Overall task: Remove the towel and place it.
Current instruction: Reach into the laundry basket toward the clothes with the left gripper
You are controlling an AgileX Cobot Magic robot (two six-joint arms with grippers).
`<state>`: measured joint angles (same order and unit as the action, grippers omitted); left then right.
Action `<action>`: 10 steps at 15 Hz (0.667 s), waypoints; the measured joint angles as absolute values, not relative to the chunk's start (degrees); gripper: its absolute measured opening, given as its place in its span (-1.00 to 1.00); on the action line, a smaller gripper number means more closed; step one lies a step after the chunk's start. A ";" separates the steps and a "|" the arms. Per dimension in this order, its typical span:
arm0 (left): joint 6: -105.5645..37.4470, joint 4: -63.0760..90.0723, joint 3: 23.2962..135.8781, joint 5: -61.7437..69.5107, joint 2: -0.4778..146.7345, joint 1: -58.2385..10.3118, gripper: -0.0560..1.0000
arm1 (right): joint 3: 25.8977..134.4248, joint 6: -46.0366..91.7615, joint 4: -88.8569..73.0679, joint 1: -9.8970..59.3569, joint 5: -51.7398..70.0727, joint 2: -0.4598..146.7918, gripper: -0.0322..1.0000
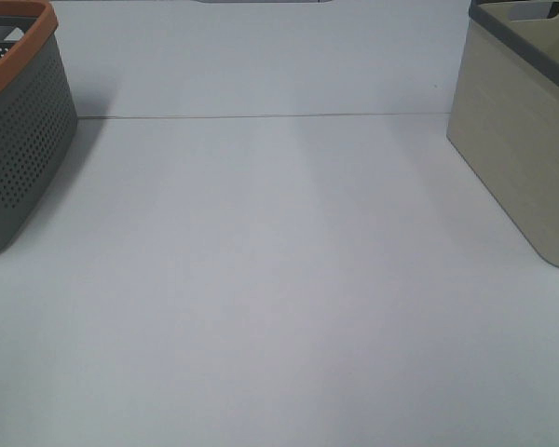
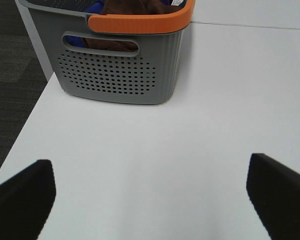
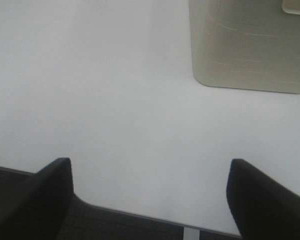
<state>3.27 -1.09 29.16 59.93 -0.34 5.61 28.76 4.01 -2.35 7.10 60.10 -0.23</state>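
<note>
Towel (image 2: pixel 130 7) bunched in grey basket (image 2: pixel 115 80), axis unclear; left hand (image 2: pixel 150 165) and right hand (image 3: pixel 149 165) spread.

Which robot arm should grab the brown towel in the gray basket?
Probably the left. The left gripper is open and faces the gray basket, where the towel shows over the rim. The right gripper, also open, faces only the beige basket on the opposite side.

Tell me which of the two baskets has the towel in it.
The grey perforated basket with the orange rim: the reddish-brown towel shows inside. The beige basket has solid walls.
</note>
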 joint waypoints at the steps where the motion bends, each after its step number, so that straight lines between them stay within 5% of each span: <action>1: 3.27 -1.09 29.16 59.93 -0.34 5.61 0.98 | 28.76 4.01 -2.35 7.10 60.10 -0.23 0.49; 10: 3.27 -1.09 29.16 59.93 -0.34 5.61 0.98 | 28.76 4.01 -2.35 7.10 60.10 -0.23 0.49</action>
